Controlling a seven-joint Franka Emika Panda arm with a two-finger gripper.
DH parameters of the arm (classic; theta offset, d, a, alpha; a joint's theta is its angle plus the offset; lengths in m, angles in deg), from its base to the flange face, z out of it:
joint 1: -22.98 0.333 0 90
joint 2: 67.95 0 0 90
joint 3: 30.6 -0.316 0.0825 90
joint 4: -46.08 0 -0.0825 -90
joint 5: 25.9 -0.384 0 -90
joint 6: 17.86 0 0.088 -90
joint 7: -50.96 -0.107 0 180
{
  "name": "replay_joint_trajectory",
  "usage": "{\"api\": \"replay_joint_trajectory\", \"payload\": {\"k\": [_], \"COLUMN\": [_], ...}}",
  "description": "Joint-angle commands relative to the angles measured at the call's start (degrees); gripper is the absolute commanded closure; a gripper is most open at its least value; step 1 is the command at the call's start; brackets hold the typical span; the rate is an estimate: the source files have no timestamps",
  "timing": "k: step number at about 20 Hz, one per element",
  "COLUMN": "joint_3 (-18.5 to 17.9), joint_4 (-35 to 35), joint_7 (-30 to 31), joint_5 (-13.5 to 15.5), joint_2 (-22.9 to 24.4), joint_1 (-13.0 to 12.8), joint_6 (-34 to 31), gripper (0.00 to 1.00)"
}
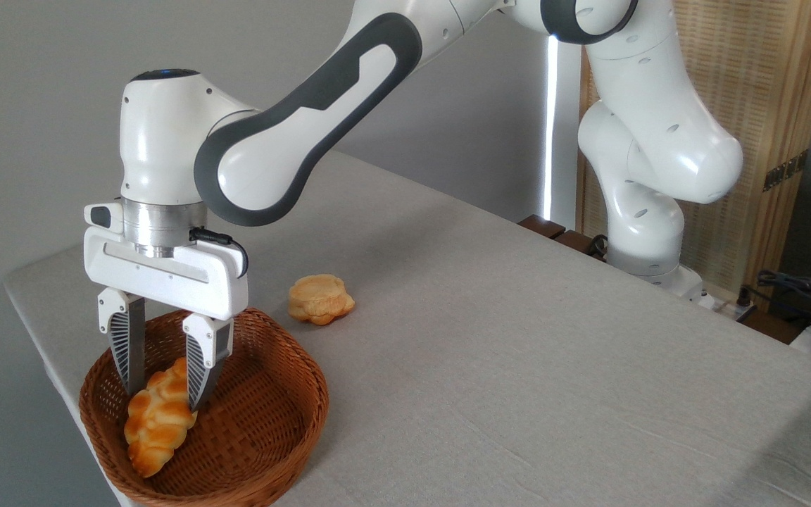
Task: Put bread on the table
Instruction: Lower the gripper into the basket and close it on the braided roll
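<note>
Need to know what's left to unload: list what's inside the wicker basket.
Inside the wicker basket lies one braided loaf, with the gripper straddling its upper end. The loaf hides the weave beneath it, and the near wall hides the floor strip behind it.

The cloth-covered table bears a wicker basket and a bun.
</note>
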Motion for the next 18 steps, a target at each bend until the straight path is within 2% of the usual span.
{"api": "replay_joint_trajectory", "payload": {"k": [1,4,9,13,18], "joint_3": [-0.03,0.14,0.05,0.14,-0.03], "joint_4": [-1.06,-0.97,-0.79,-0.7,-0.62], "joint_7": [0.78,0.6,0.78,-0.1,-0.45], "joint_5": [-2.2,-4.4,-4.41,-4.41,-3.7], "joint_2": [-0.57,-0.57,-0.31,1.01,5.83], "joint_1": [-0.05,-0.49,-0.58,-0.58,-0.32], "joint_6": [-0.21,-1.79,-2.14,-6.62,-11.89], "gripper": [0.64,0.64,0.63,0.61,0.6]}}
